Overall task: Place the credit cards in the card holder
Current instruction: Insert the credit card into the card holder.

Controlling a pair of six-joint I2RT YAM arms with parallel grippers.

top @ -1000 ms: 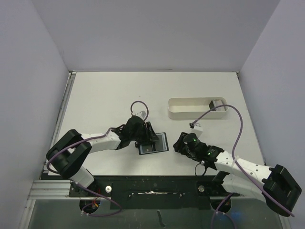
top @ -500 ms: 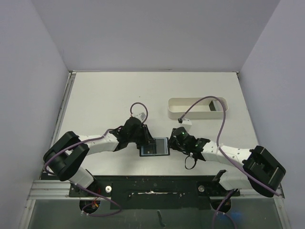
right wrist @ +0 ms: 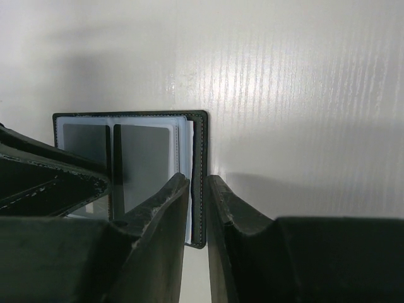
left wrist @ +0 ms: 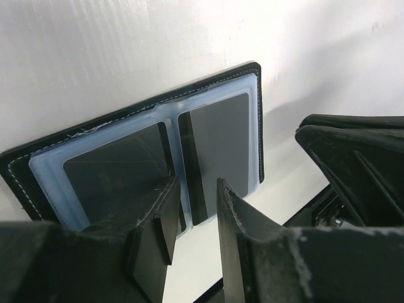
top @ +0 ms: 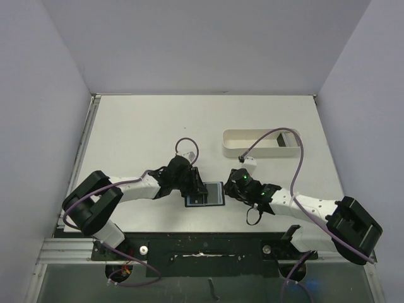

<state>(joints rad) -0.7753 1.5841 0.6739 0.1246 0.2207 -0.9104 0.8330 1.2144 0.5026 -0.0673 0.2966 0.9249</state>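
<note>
Close to the near edge of the white tabletop [top: 139, 126], between the two arms, the card holder [top: 211, 196] lies opened flat, inside face up. Its long axis runs left to right, roughly along that edge. Its fold runs near to far across the middle. The left claw [top: 198, 187] is over its left half and the right claw [top: 230, 189] is at its right end.

The overhead view gives only that layout; the wrist views give the detail. From the left wrist, the holder is a black case with pale stitching round the rim. Two clear bluish pockets [left wrist: 151, 117] sit side by side in it, each with one of the dark grey credit cards [left wrist: 221, 148] flat inside. The left claw's jaws stand a little apart over the holder's edge near the fold, with nothing between them.

From the right wrist, the right claw's jaws are almost together and the holder's black right edge runs into the slit between them. I cannot tell whether they pinch it. That view also shows fine ribbing on the glossy tabletop.

Farther back on the right sits a long white rectangular tray [top: 252, 153], well apart from the holder. A purple cable [top: 299, 161] arches over it.
</note>
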